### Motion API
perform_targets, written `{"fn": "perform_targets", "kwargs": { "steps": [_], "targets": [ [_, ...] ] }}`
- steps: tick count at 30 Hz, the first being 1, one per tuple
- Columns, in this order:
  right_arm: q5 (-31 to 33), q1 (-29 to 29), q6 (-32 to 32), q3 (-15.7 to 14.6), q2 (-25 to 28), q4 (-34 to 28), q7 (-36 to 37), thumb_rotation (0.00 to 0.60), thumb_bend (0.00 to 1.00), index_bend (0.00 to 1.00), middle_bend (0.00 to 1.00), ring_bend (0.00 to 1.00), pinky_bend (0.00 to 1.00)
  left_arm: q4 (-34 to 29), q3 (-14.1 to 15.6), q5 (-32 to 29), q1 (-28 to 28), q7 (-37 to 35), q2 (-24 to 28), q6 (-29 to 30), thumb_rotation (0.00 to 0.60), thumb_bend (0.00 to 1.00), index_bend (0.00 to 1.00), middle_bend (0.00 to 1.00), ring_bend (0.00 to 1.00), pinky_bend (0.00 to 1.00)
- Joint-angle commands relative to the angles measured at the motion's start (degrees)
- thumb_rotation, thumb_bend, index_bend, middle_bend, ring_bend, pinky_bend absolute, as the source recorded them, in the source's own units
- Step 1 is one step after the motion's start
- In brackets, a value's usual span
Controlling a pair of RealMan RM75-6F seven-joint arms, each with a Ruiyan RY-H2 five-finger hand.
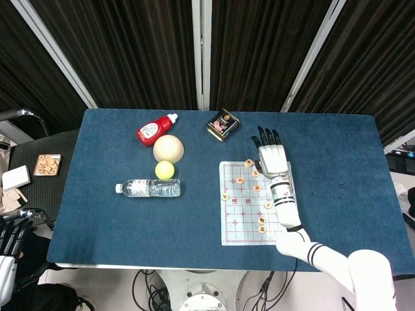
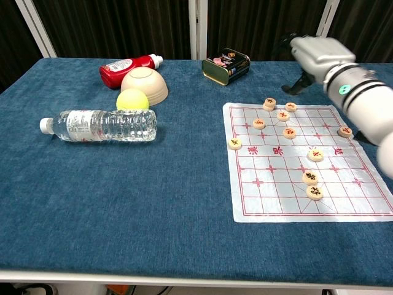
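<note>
Right hand [image 2: 314, 54] hangs above the far edge of the game board [image 2: 295, 178], fingers spread and holding nothing. The nearest game pieces [image 2: 282, 115] lie on the board just below and in front of it, untouched; the closest sits at the board's far rim, apart from the fingertips. Other pieces are scattered across the board. A tin [image 2: 226, 65] stands on the tabletop [image 2: 123, 196] to the hand's left. Left hand [image 1: 8, 243] hangs off the tabletop's near left corner, fingers apart, gripping nothing.
</note>
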Motion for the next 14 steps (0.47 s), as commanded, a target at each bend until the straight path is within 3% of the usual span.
{"fn": "perform_targets", "kwargs": {
  "steps": [1, 4, 6, 10, 14],
  "targets": [
    [-7.44, -11.40, 10.33, -6.98, 15.35, -20.26, 2.64, 0.600, 0.23, 0.05, 0.00, 0.00, 0.00, -0.38, 0.03, 0.14, -0.11, 0.45, 0.12, -0.17, 0.600, 0.12, 0.09, 0.08, 0.00, 0.00],
    [-11.22, -19.20, 16.62, -13.29, 24.18, -30.31, 2.53, 0.600, 0.22, 0.00, 0.00, 0.00, 0.00, -1.09, -0.04, 0.37, -0.33, 1.22, 0.52, -0.32, 0.600, 0.12, 0.09, 0.08, 0.00, 0.00],
    [-13.10, -24.28, 20.93, -17.07, 28.06, -33.64, 4.11, 0.600, 0.22, 0.00, 0.00, 0.00, 0.00, -1.54, -0.19, 0.40, -0.45, 1.71, 0.71, -0.36, 0.600, 0.12, 0.09, 0.08, 0.00, 0.00],
    [-15.68, -31.94, 27.27, -21.86, 30.82, -32.82, 10.71, 0.600, 0.22, 0.00, 0.00, 0.00, 0.00, -2.22, -0.16, 0.36, -0.66, 2.50, 1.01, -0.88, 0.600, 0.12, 0.09, 0.08, 0.00, 0.00],
    [-17.60, -36.56, 30.66, -24.06, 30.60, -29.62, 16.61, 0.600, 0.22, 0.00, 0.00, 0.00, 0.00, -2.95, -0.20, 0.28, -0.92, 3.48, 1.13, -1.51, 0.600, 0.12, 0.09, 0.08, 0.00, 0.00]
  ]
}}
